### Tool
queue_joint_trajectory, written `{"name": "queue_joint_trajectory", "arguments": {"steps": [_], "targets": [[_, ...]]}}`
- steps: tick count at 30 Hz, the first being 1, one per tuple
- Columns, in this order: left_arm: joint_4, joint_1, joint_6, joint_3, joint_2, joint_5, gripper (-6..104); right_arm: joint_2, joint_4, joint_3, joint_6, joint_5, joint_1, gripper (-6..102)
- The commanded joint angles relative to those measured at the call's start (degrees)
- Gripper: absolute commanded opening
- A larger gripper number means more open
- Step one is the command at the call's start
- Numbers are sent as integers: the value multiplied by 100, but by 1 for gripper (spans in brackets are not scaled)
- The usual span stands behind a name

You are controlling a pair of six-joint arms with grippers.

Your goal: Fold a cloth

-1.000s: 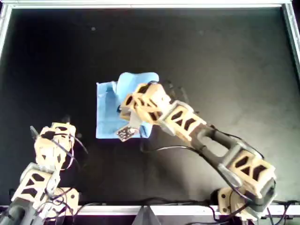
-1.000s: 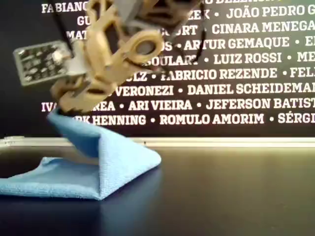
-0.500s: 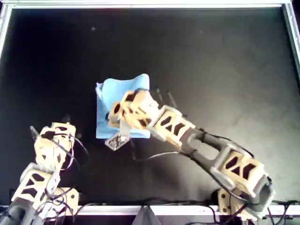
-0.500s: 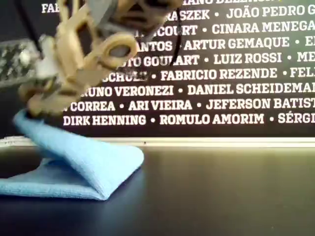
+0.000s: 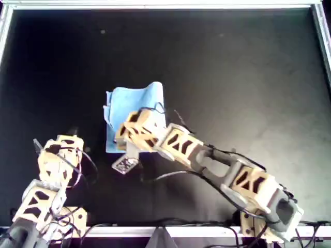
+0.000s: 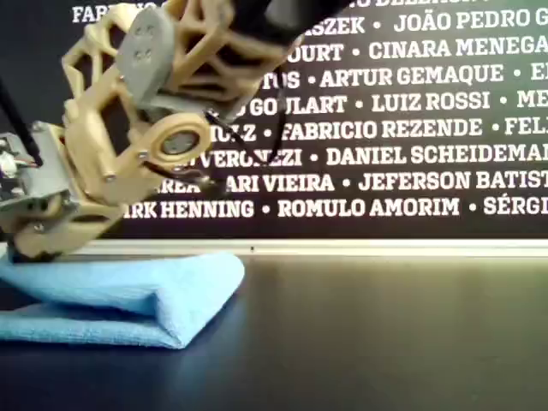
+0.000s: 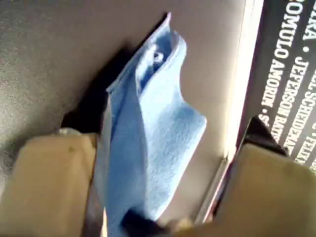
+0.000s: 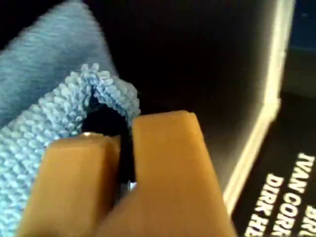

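Right claw has dropped and swung further toward the overhead view's left since the earlier frames, carrying the lifted edge of the cloth over with it. The tall tent the cloth made in the exterior view has collapsed: the upper layer now lies almost flat on the lower one, with a rounded fold on the exterior view's right. Right claw is pressed together on a cloth edge; the right wrist view shows the fabric pinched between its fingers.

Cloth sits on the black worktop, left of centre in the overhead view, doubled over.

Left claw hangs at the overhead view's lower left, well apart from the cloth, jaws spread and holding nothing.

Judgement: this fold is nearly laid. What remains is lining up the carried edge with the one below and letting go; dragging on release could skew the top layer.
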Motion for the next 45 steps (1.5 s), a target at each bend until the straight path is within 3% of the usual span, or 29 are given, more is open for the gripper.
{"name": "queue_joint_trajectory", "arguments": {"steps": [1,8,12,23,26,29,32,39,45], "targets": [[-9,-26,18,-35,18,44,95,-53,-97,-800,-35,-44,-26,8],[-9,-26,18,-35,9,44,95,-193,-97,-853,-35,-44,-44,36],[-9,26,26,-35,9,-18,95,-193,-97,-835,-44,-44,-44,45],[-9,44,26,-35,9,-35,95,-53,-97,-729,53,-44,-70,47],[-9,44,26,-35,0,-35,95,123,-26,-729,-18,35,-158,45],[-9,44,26,-35,26,-35,95,554,79,-580,62,44,-624,43],[-18,44,26,-35,105,-35,95,1222,105,-202,70,53,-1397,34],[-18,44,9,-35,114,-35,95,2654,-9,932,62,44,-3560,1],[-26,44,-53,-35,114,-35,95,3015,-18,1714,62,44,-4896,-1]]}}
